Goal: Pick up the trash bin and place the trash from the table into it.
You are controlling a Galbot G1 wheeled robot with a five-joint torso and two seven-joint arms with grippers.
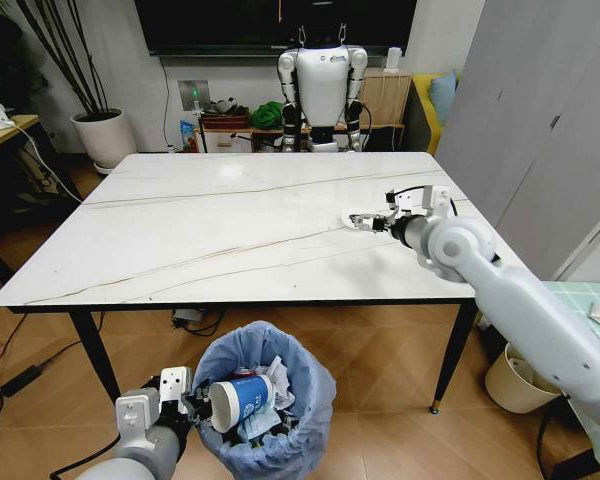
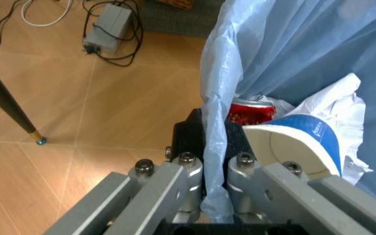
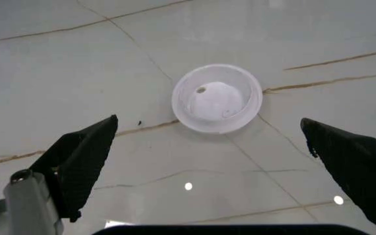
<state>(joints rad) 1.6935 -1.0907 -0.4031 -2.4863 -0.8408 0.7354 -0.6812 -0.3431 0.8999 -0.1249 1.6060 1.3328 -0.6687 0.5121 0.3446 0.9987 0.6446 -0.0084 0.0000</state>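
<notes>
Head view: right hand (image 1: 365, 222) over the glossy white marble-look counter (image 1: 210, 230), right side, fingers spread apart by the white round plastic lid (image 1: 359, 220). Small round trash bin with light blue bag liner (image 1: 310, 395) held up off the floor at the near counter edge; left hand (image 1: 192, 403) at its left rim.

Left wrist view: left hand (image 2: 204, 156) clamped on the liner edge (image 2: 213, 132); blue-white paper cup (image 2: 299, 144) and red can (image 2: 250, 111) inside.

Right wrist view: black fingers (image 3: 83, 156) wide open, lid (image 3: 217, 98) on the counter between and beyond them.

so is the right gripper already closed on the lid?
No: the right gripper is open, its fingers spread apart above the lid.
</notes>
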